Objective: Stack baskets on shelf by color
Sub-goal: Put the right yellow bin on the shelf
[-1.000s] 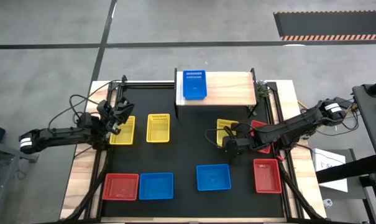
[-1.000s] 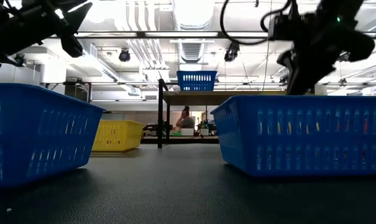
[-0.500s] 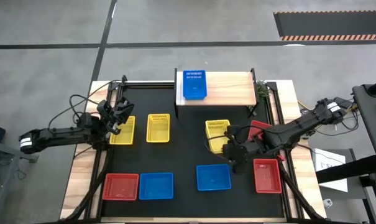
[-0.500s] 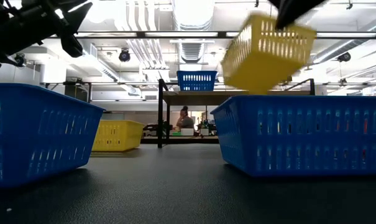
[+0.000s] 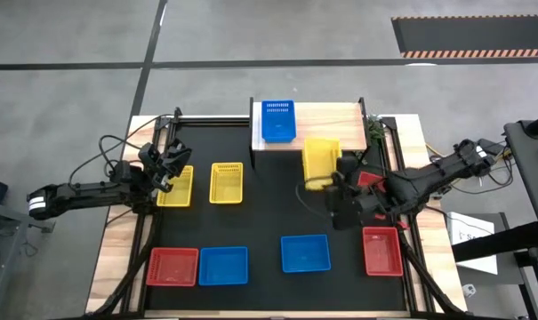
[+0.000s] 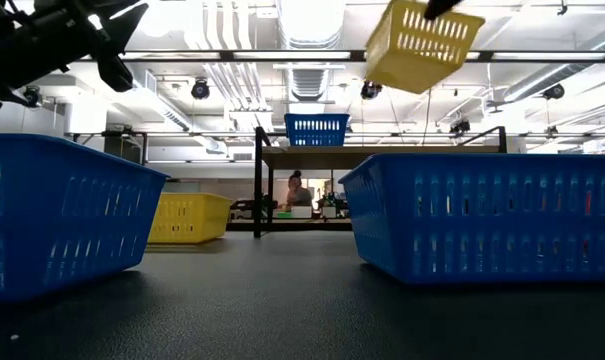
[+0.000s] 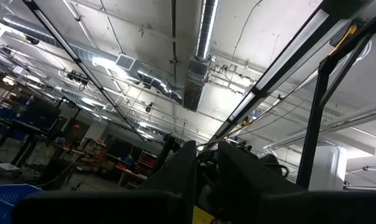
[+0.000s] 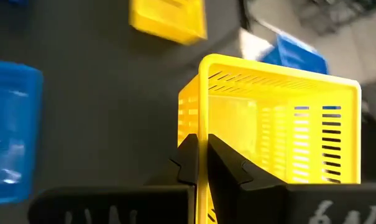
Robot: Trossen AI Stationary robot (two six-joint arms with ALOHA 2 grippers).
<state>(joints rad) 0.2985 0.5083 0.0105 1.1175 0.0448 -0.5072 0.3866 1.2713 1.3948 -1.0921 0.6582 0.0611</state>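
Observation:
My right gripper (image 5: 333, 184) is shut on a yellow basket (image 5: 320, 162) and holds it high over the black mat, just in front of the light wooden shelf (image 5: 333, 118). The low view shows this basket (image 6: 422, 45) tilted, near the picture's top. One blue basket (image 5: 278, 121) stands with its bottom on the shelf's left part. My left gripper (image 5: 172, 163) waits at the table's left, above another yellow basket (image 5: 175, 188), pointing upward, with a narrow gap between its fingers and nothing in them. My right gripper pinches one wall of the yellow basket at its rim (image 8: 203, 134), with one finger inside the basket and one outside. The fingers slant down from the table's right side. The basket is lifted clear of the mat and sits tilted in the hold.
On the mat lie a yellow basket (image 5: 227, 182), red baskets (image 5: 172, 266) (image 5: 381, 251), and blue baskets (image 5: 223, 265) (image 5: 305, 253). Another red basket (image 5: 370, 180) lies partly under my right arm. The shelf's right part is bare wood.
My right gripper has risen and gone toward the shelf, turning as it went. The yellow basket in it has come off the mat, swung up tilted, and now hangs clear near the shelf's front edge.

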